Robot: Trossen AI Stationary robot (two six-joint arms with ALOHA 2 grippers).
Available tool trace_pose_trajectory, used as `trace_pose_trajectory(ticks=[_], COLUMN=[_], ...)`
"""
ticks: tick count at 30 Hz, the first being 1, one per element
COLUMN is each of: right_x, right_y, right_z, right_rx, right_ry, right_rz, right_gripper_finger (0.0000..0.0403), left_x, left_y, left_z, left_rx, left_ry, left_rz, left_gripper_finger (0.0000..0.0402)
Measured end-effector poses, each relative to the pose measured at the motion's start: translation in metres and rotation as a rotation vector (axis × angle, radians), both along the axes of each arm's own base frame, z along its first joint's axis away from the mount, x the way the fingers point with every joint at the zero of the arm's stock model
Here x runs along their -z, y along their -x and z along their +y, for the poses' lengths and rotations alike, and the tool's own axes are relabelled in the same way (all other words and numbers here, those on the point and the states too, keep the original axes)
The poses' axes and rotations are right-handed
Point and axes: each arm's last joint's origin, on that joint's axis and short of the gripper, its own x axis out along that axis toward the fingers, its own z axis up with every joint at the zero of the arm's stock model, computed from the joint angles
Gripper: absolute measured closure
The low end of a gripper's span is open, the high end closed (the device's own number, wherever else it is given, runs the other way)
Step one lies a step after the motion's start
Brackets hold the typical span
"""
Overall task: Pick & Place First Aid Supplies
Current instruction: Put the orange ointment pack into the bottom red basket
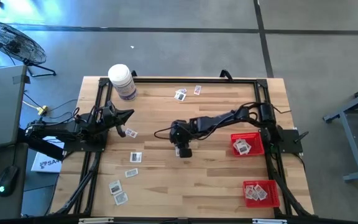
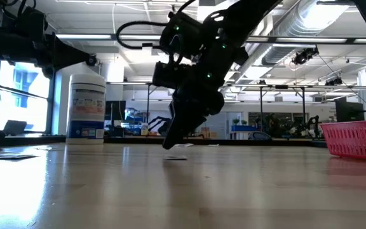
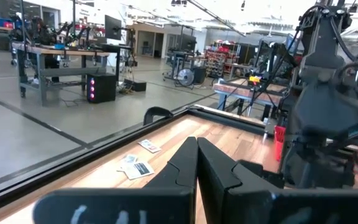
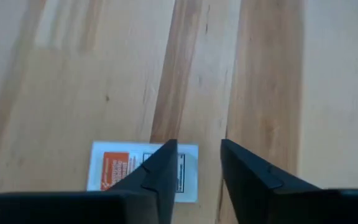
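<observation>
My right gripper (image 4: 194,163) has its fingers parted just over a white-and-orange packet (image 4: 120,171) lying flat mid-table. Left gripper (image 1: 127,116) sits pinched closed around 9 o'clock; loose packets (image 1: 118,191) at 7.

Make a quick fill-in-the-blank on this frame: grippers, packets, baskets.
1. The right gripper hangs over a packet with its fingers ____.
2. The left gripper waits at the table's left edge with its fingers ____.
3. The number of red baskets on the table is ____.
4. The white bottle stands ____ near the table's far left corner.

Missing words: open; shut; two; upright
</observation>
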Motion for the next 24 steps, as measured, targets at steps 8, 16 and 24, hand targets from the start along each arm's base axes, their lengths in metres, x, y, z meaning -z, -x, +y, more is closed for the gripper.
trace_pose_trajectory(ticks=[8,16,24], right_x=[0.025,0.028,0.031], right_y=[-0.003,0.001,0.002], right_z=[0.000,-0.002,-0.004], right_rx=[-0.042,-0.033,0.000], right_ry=[0.021,0.122,0.186], right_rz=[0.052,0.100,0.116], right_gripper_finger=[0.0286,0.0351,0.0400], left_x=[0.000,0.000,0.000], left_y=[0.000,0.000,0.000], left_z=[0.000,0.000,0.000], left_rx=[-0.001,-0.001,-0.001], left_ry=[-0.002,-0.002,-0.002], left_rz=[0.000,0.000,0.000], left_gripper_finger=[0.0401,0.0401,0.0401])
